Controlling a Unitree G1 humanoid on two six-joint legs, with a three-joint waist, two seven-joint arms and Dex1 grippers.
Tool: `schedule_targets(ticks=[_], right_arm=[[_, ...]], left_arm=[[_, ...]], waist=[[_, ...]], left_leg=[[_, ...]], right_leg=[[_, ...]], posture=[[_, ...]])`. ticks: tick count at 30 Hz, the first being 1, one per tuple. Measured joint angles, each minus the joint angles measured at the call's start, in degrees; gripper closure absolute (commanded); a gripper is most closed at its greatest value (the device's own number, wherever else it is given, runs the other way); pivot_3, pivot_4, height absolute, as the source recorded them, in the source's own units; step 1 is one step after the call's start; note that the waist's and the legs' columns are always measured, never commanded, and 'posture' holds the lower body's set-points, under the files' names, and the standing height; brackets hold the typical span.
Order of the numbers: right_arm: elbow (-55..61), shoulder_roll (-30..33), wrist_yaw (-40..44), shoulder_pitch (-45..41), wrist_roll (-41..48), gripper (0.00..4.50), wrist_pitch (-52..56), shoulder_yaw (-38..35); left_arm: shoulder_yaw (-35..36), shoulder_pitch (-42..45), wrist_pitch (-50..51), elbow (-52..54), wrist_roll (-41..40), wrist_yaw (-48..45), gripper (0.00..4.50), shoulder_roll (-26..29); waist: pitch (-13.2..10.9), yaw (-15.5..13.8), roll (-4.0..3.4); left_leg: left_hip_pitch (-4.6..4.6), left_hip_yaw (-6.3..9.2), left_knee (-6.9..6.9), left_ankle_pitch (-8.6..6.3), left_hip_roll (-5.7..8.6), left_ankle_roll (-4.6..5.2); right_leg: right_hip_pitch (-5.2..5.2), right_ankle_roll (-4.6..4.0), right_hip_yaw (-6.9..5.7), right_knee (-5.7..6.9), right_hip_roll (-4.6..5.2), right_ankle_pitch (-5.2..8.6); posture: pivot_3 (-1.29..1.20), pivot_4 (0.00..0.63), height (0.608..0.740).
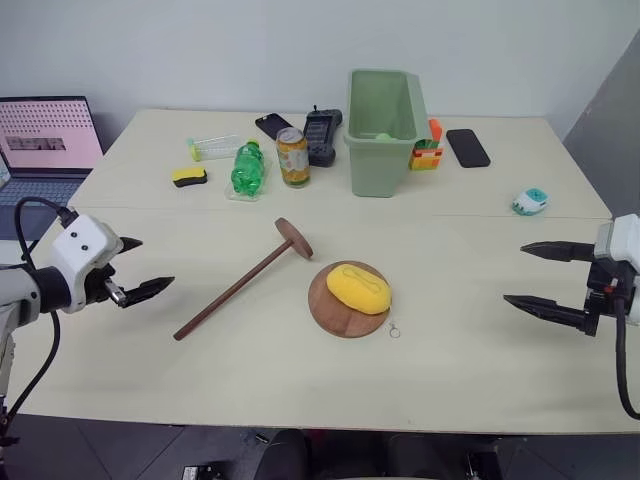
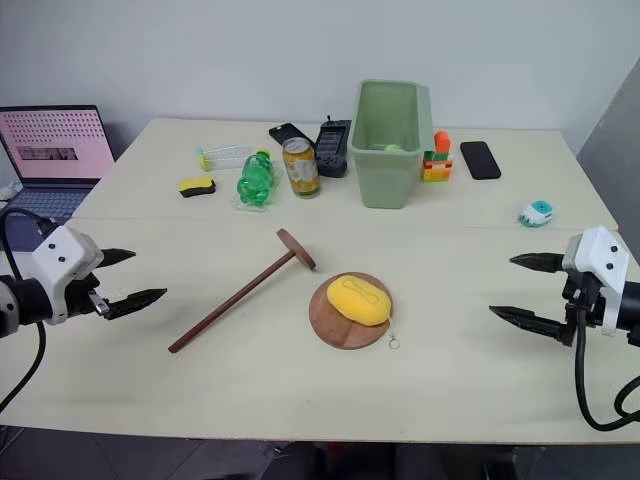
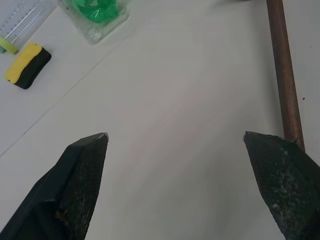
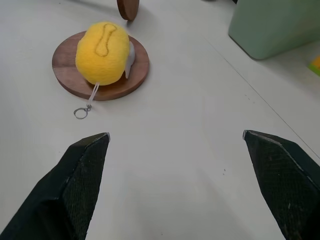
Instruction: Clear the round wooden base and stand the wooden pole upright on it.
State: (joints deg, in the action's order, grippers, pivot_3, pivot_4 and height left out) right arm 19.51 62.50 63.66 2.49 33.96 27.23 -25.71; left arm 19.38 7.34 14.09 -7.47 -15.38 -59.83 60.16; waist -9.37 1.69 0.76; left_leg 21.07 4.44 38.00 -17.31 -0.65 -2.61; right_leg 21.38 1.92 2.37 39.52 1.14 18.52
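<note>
The round wooden base [image 1: 330,305] lies flat in the middle of the table, with a yellow plush toy [image 1: 359,288] resting on it; the toy's key ring [image 1: 394,331] trails onto the table. Left of the base, the wooden pole [image 1: 236,291] lies on its side, its end disc [image 1: 294,238] pointing away from me. At the table's left my left gripper [image 1: 150,267] hovers open and empty, short of the pole's near end. My right gripper [image 1: 530,275] hovers open and empty at the far right, well clear of the base.
At the back stand a green bin [image 1: 383,117], a drink can [image 1: 293,157], a green bottle [image 1: 246,168], a yellow-black sponge [image 1: 189,176], a clear box [image 1: 213,147], phones [image 1: 467,147] and a toy block [image 1: 426,153]. A small teal device [image 1: 529,201] lies right. A laptop [image 1: 48,140] sits beyond the left edge.
</note>
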Motion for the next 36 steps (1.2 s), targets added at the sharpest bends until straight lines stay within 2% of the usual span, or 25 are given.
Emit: schedule_targets(ticks=[17, 22, 27, 32, 36], right_arm=[[0.85, -2.40, -1.58, -2.76, -0.96, 0.01, 1.23, 2.30], [4.67, -3.44, -3.37, -6.06, 1.75, 0.01, 4.07, 3.87], [11.84, -10.55, -9.99, -13.29, 0.61, 0.01, 5.84, 16.89], [8.55, -20.05, -18.49, -20.97, -8.52, 0.01, 6.18, 30.26], [5.16, -25.58, -21.13, -23.28, -12.39, 0.01, 7.58, 37.23]], left_arm=[[-1.41, 2.17, -2.98, 0.53, -2.34, -2.21, 0.00, -1.22], [-4.30, 1.80, 0.79, 9.90, -4.98, -7.28, 0.00, -0.23], [-13.32, 8.86, 3.13, 18.41, -7.04, -9.73, 0.00, -3.35], [-19.47, 12.33, 2.78, 18.60, -5.79, -10.75, 0.00, -6.13], [-21.94, 13.13, 1.90, 18.44, -4.42, -11.26, 0.00, -6.86]], waist=[[-0.01, -0.01, 0.00], [-0.03, -0.02, 0.02], [-0.05, 0.03, 0.05], [-0.08, 0.37, 0.04], [-0.08, 0.20, 0.04]], left_leg=[[0.00, -0.01, 0.00, 0.00, -0.01, 0.00], [0.01, 0.00, 0.00, 0.00, 0.01, 0.00], [0.01, 0.03, 0.05, 0.00, 0.04, -0.01], [0.07, 0.00, 0.02, 0.01, 0.03, -0.01], [0.42, 0.07, 0.10, 0.01, 0.03, -0.02]], right_leg=[[0.02, 0.00, 0.01, 0.02, 0.00, 0.00], [0.00, 0.00, 0.02, 0.00, 0.00, 0.00], [-0.01, 0.00, 0.02, 0.05, -0.11, 0.00], [0.14, 0.00, 0.03, 0.05, -0.18, 0.00], [0.46, 0.00, -0.02, 0.11, -0.20, 0.00]], posture=[[0.00, 0.150, 0.740], [0.00, 0.150, 0.740], [0.00, 0.150, 0.740], [0.00, 0.150, 0.740], [0.00, 0.150, 0.740]])
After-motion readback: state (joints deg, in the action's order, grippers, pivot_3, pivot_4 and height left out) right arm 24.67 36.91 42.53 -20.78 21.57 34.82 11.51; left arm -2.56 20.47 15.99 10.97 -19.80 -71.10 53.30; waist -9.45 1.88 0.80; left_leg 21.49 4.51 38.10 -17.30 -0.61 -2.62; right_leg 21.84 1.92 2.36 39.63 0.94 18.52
